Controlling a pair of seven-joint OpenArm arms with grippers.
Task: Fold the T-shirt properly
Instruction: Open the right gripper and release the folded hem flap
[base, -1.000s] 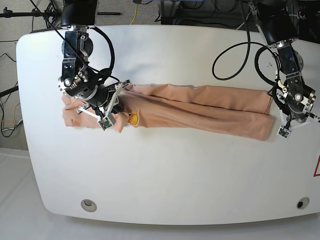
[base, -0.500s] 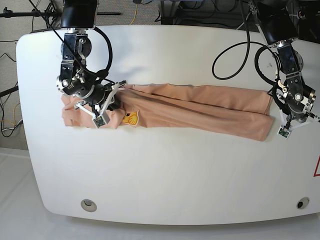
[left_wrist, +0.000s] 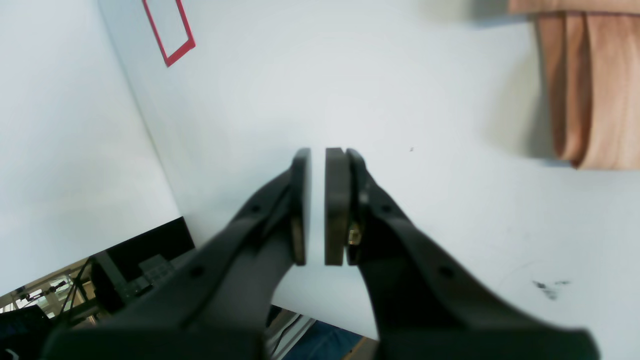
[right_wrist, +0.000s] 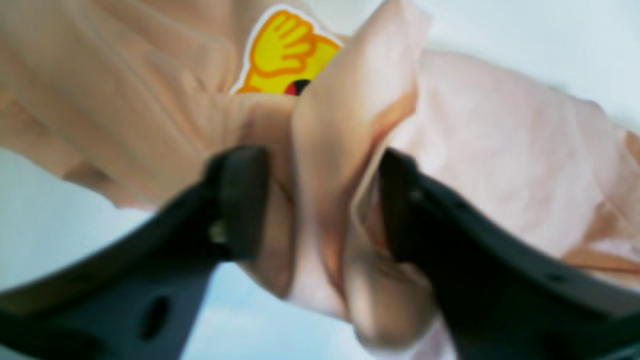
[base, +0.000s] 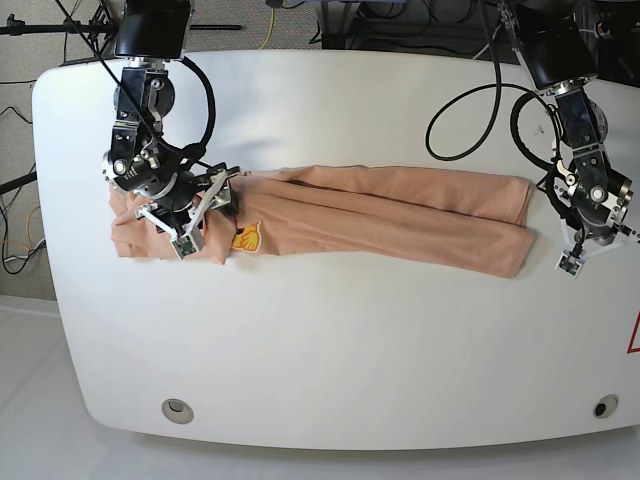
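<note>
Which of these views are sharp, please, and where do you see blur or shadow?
Base view: sharp and evenly lit, with the table edges bowed by the wide lens. Right wrist view: soft throughout, the T-shirt and the right gripper both blurred, the logo still readable. Left wrist view: the left gripper is blurred nearest the lens, and the T-shirt casts a soft shadow on the table.

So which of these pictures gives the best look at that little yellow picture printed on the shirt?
The right wrist view: the yellow logo sits near the top, a hand shape outlined in orange, partly hidden by a fold of the T-shirt. The base view shows it only as a tiny yellow patch near the shirt's end. The left wrist view misses it, showing just a shirt edge.
</note>
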